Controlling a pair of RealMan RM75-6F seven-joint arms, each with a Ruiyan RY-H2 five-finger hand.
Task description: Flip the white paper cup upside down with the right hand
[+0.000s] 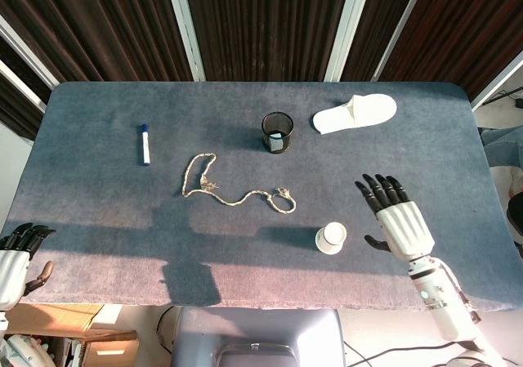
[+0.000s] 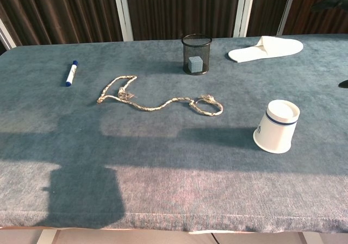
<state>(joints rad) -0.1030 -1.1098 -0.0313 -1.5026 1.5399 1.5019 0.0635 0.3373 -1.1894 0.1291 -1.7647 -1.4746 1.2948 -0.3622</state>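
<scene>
The white paper cup (image 1: 331,238) (image 2: 277,126) with a thin blue band stands upside down on the blue table, its wide rim on the cloth and its base up. My right hand (image 1: 397,221) hovers to the right of the cup, apart from it, fingers spread and holding nothing. In the chest view only dark fingertips (image 2: 331,2) show at the top right corner. My left hand (image 1: 18,252) hovers at the table's near left edge with its fingers curled in, empty.
A black mesh pen holder (image 1: 277,132) with a grey block inside stands mid-table. A white slipper (image 1: 355,113) lies at the back right. A frayed rope (image 1: 233,189) snakes left of the cup. A blue marker (image 1: 145,144) lies at the left.
</scene>
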